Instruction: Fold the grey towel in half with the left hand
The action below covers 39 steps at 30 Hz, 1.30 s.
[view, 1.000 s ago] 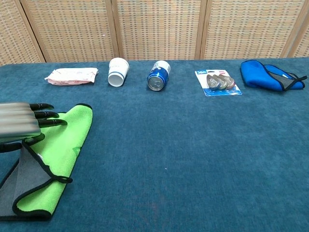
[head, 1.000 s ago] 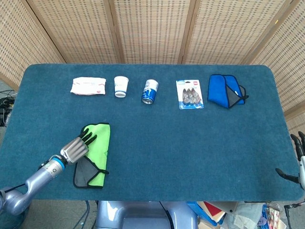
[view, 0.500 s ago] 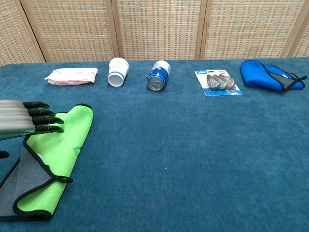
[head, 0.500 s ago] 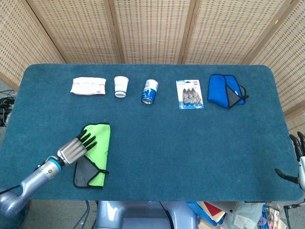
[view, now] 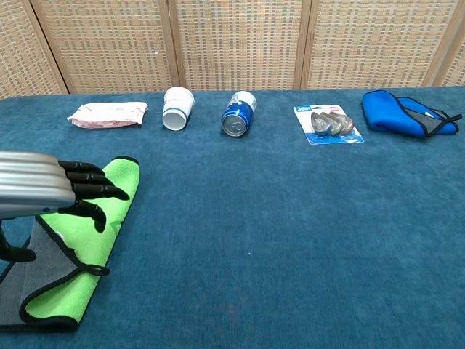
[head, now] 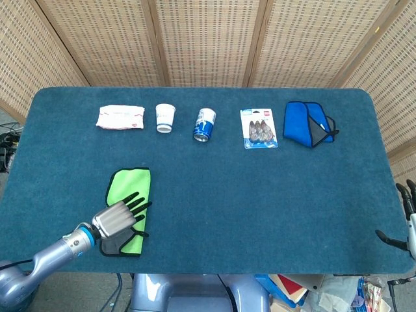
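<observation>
The towel (head: 130, 185) lies folded at the front left of the table, its green face up and a grey corner (view: 33, 265) showing at the near end. My left hand (head: 120, 218) hovers flat over the towel's near half with its fingers spread and nothing held; in the chest view the left hand (view: 43, 190) covers the towel's left edge. Off the table's right front edge is my right hand (head: 406, 224), fingers apart and empty.
Along the back stand a pink wipes pack (head: 120, 117), a white paper cup (head: 165, 117), a blue can (head: 205, 124), a blister pack (head: 259, 128) and a blue folded cloth (head: 308, 123). The table's front edge (head: 260, 272) runs close below the towel.
My left hand has slid from the towel's left middle toward its near end and a little to the right. The towel itself has kept its shape. The right hand has not moved.
</observation>
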Motion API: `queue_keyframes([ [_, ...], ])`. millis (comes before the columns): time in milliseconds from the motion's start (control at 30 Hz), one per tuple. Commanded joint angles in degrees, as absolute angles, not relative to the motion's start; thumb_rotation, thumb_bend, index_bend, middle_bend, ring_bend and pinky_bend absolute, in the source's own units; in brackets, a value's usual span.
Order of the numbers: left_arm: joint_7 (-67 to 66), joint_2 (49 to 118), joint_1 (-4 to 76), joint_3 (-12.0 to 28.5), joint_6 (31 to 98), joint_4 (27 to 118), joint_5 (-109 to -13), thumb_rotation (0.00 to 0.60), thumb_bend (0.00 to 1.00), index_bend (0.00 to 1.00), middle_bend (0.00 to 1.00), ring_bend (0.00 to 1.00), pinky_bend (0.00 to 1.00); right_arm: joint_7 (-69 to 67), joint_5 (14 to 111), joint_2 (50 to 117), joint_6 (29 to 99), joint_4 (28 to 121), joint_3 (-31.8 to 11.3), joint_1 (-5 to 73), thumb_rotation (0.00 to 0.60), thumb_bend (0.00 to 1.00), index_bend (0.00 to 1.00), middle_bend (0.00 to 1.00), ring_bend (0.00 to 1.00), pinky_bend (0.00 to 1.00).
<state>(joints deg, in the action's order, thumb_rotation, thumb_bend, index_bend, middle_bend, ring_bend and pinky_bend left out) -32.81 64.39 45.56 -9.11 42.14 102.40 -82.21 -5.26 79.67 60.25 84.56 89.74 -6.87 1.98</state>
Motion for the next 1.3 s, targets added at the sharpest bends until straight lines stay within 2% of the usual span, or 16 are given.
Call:
queue_keyframes([
  [33,-36.37,66.38,47.2,-8.22,39.36,103.71,-78.64,0.6,0.29,0.32,0.0,0.0,0.0,-5.37,79.53,60.24,84.45,89.67,-6.94,2.02,0.6,0.0,0.0,0.0,0.0,0.0],
  [533,-42.63,70.31,48.04,-8.87,38.54,102.22,-72.46,0.6,0.29,0.39,0.0,0.0,0.0,-5.64,78.84,60.3,83.68,89.19,-7.09,2.23,0.6,0.0,0.0,0.0,0.0,0.0],
  [800,-42.75,69.59,48.32,-9.17,39.07,102.39,-71.01,0.6,0.29,0.4,0.0,0.0,0.0,-5.69,78.48,60.4,83.3,88.89,-7.16,2.33,0.6,0.0,0.0,0.0,0.0,0.0],
  [1300,-42.6,69.81,49.38,-10.22,38.36,101.7,-69.06,0.6,0.29,0.47,0.0,0.0,0.0,-5.16,78.32,60.65,82.85,88.78,-7.16,2.6,0.6,0.0,0.0,0.0,0.0,0.0],
])
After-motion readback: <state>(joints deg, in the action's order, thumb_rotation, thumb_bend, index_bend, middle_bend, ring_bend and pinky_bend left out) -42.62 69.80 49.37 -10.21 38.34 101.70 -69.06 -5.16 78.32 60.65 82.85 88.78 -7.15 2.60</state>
